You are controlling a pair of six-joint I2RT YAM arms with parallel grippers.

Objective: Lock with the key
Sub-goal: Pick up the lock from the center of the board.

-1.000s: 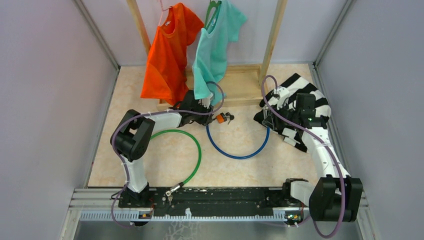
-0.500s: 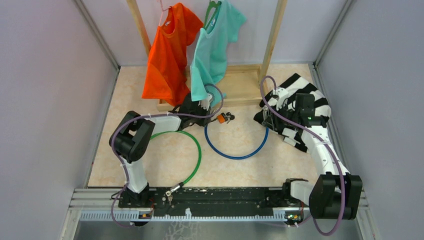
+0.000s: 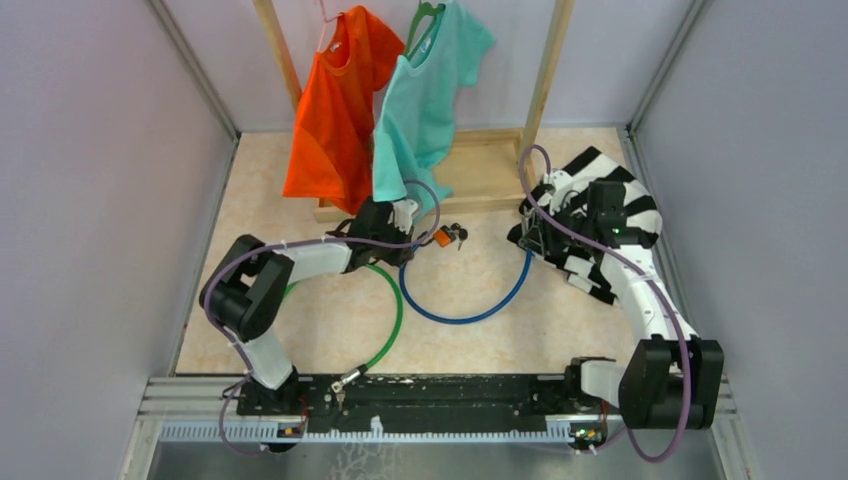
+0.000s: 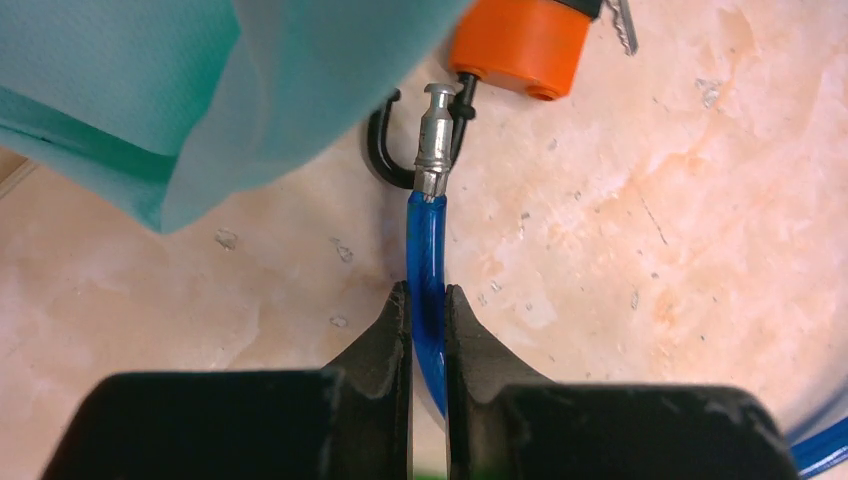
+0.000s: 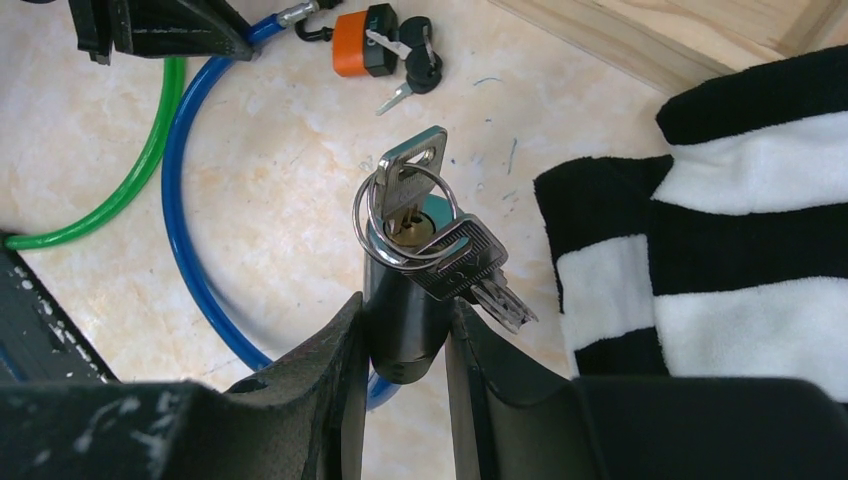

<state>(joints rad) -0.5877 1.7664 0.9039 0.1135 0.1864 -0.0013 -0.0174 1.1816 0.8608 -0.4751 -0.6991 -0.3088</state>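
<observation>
My left gripper (image 4: 428,300) is shut on the blue cable (image 4: 428,250) a short way below its bare metal pin (image 4: 436,140). The pin lies on the floor next to an orange padlock (image 4: 520,45). In the top view the blue cable (image 3: 470,315) curves across to my right gripper (image 3: 535,240). My right gripper (image 5: 405,303) is shut on the cable's black lock cylinder (image 5: 400,340), held upright. A silver key (image 5: 412,180) stands in the cylinder's top, and a ring with a second key hangs from it.
A green cable (image 3: 395,310) loops beside the blue one. A teal shirt (image 4: 200,90) hangs just behind my left gripper, with an orange shirt (image 3: 335,110) beside it on the wooden rack (image 3: 490,175). A black-and-white striped cloth (image 5: 740,230) lies just right of my right gripper.
My left gripper has closed onto the blue cable near its pin. The left arm has drawn back slightly and the cable's left side has shifted left. The right arm has barely moved.
</observation>
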